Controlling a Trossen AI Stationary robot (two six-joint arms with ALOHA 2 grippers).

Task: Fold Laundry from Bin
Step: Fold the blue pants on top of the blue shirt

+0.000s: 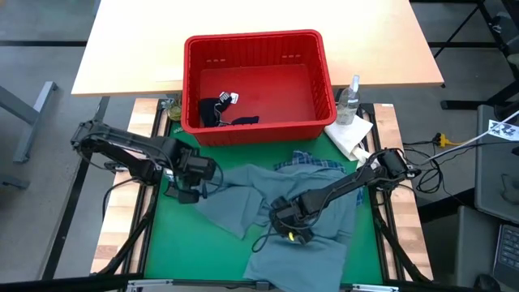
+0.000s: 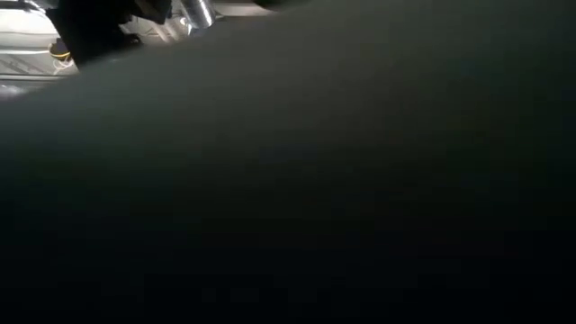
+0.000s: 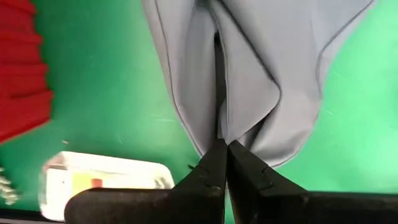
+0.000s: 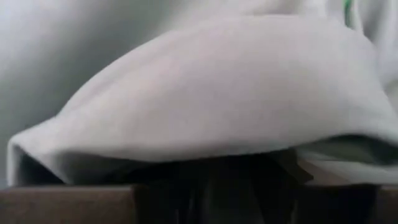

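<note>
Fold early stage. Large grey-blue garment spread rumpled on green bench mat, plaid shirt partly beneath; dark navy garment unfolded in red bin.

Left tool pinched tight on garment's left edge. Right tool mid-garment, cloth draped over fingers; grip cannot tell.

Green mat — grey-blue garment, red bin.
</note>
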